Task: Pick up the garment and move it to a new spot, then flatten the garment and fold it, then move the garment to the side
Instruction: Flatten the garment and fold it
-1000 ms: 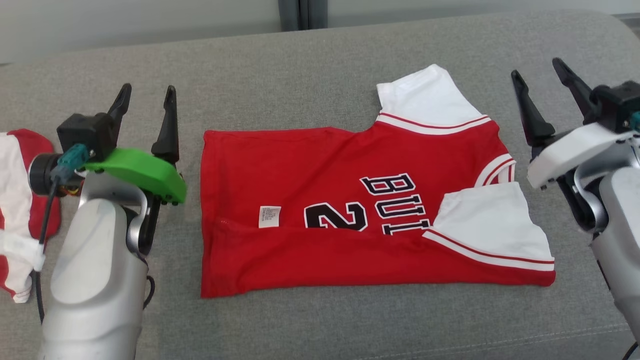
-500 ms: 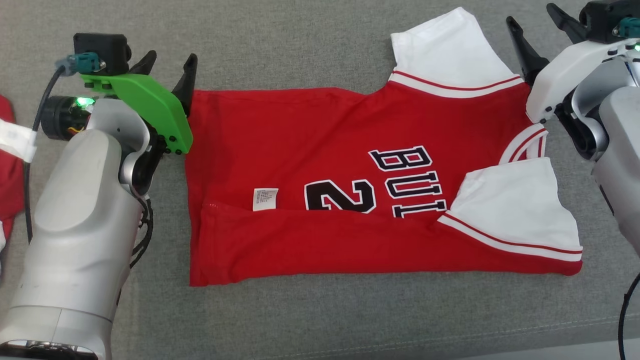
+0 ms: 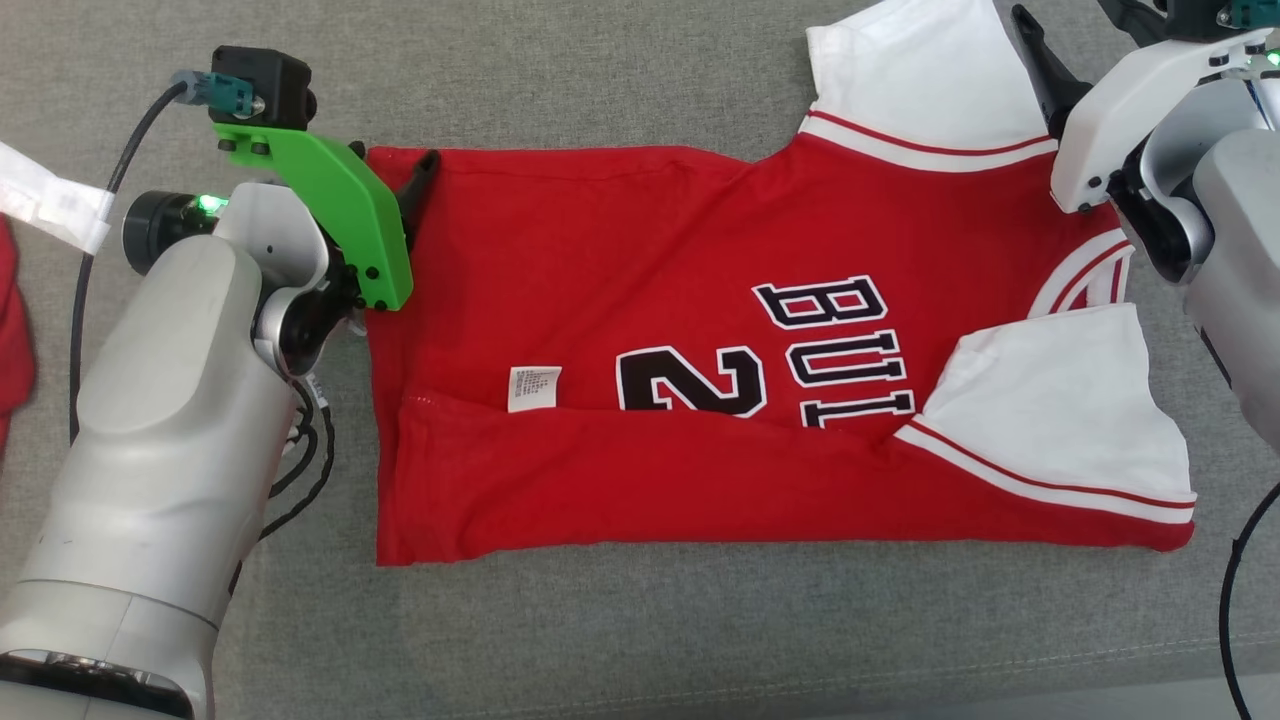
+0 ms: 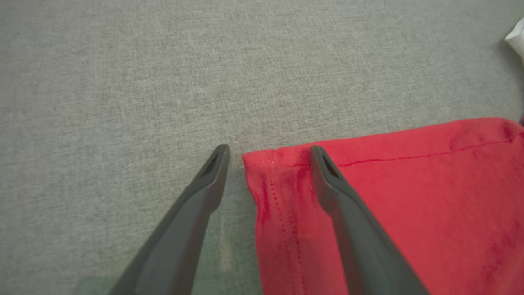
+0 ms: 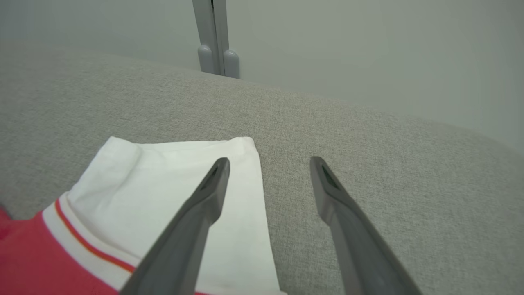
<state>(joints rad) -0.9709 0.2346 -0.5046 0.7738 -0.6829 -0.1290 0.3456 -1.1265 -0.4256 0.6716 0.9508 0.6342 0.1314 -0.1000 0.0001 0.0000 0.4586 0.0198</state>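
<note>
One grey cushion [image 3: 600, 640] carries the red jersey [image 3: 620, 250], flat, its near side folded over. Left hand [image 4: 268, 153], released, straddles the far hem corner [image 4: 262, 164]; right hand [image 5: 268, 162], equally released, hovers at the white sleeve [image 5: 163, 172]. Probably best to pinch both far edges level before folding.

A grey woven fabric surface [image 3: 620, 640] carries everything. A red jersey [image 3: 600, 260] with white sleeves lies flat across its middle, its six o'clock side folded over, hem toward nine o'clock, sleeves toward three. Another red cloth [image 3: 12, 340] lies at the nine o'clock edge.
</note>
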